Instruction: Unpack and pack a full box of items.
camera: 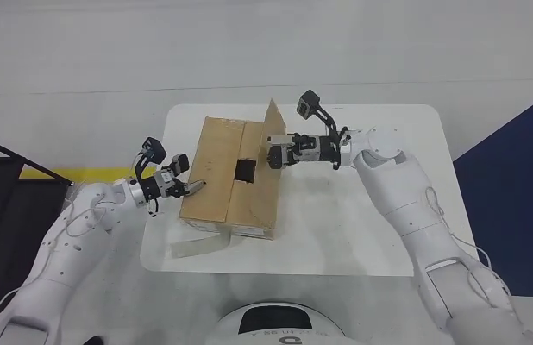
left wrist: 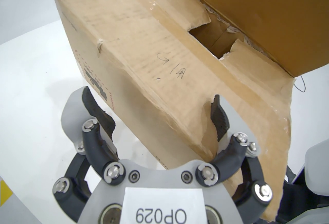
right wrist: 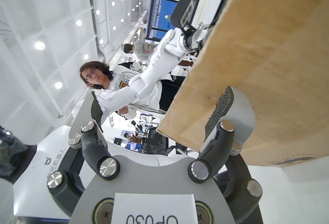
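Note:
A brown cardboard box (camera: 228, 177) lies on the left part of the white table (camera: 370, 233). Its top is taped, with a torn dark hole (left wrist: 213, 37) at the centre seam. One long flap (camera: 275, 121) stands upright on the box's right side. My left gripper (left wrist: 156, 117) is open at the box's left side, its fingers (left wrist: 219, 119) straddling the crumpled upper edge. My right gripper (right wrist: 162, 104) is open at the raised flap (right wrist: 257, 42). Its fingers are partway along the flap's outer side.
A white strip (camera: 196, 246) lies on the table at the box's near left corner. A black frame (camera: 12, 168) stands off the table's left side. Bare tabletop extends to the right of the box and along the far edge.

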Controlling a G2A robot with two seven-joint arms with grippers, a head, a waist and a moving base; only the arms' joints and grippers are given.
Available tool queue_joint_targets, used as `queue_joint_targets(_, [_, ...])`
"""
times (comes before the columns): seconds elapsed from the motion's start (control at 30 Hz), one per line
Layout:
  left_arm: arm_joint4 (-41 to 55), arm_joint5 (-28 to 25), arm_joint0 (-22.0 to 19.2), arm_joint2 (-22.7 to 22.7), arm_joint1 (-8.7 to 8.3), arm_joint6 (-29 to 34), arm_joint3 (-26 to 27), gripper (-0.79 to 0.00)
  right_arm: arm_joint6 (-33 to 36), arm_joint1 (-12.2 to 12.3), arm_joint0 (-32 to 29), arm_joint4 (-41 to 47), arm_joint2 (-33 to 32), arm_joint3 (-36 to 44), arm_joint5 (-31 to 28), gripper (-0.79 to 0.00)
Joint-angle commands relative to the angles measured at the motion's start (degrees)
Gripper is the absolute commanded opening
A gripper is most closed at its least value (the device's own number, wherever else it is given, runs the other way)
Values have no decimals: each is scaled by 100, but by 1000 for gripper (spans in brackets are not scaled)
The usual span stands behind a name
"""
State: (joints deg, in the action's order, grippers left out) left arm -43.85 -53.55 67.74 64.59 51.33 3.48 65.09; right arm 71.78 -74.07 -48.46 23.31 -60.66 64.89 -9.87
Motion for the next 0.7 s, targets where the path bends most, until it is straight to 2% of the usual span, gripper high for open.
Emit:
queue_joint_targets(0.0, [-16, -86, 101, 124, -26, -167, -85, 0, -144, -48, 128, -133, 195, -78, 62, 0])
queue_joint_targets(0.17, [-80, -265, 340, 385, -77, -513, -164, 0, -258, -160, 451, -363, 592, -308, 163, 0])
queue_joint_targets(0.37, [-220, -445, 666, 686, -136, -867, 272, 0, -558, -213, 666, -533, 709, -513, 149, 0])
queue_joint_targets(0.57, [-472, -225, 1011, 994, -200, -858, 694, 0, -700, -198, 680, -720, 705, -562, 138, 0])
queue_joint_targets(0.67, [-377, -145, 1115, 1124, -214, -871, 653, 0, -720, -235, 692, -858, 873, -580, 208, 0])
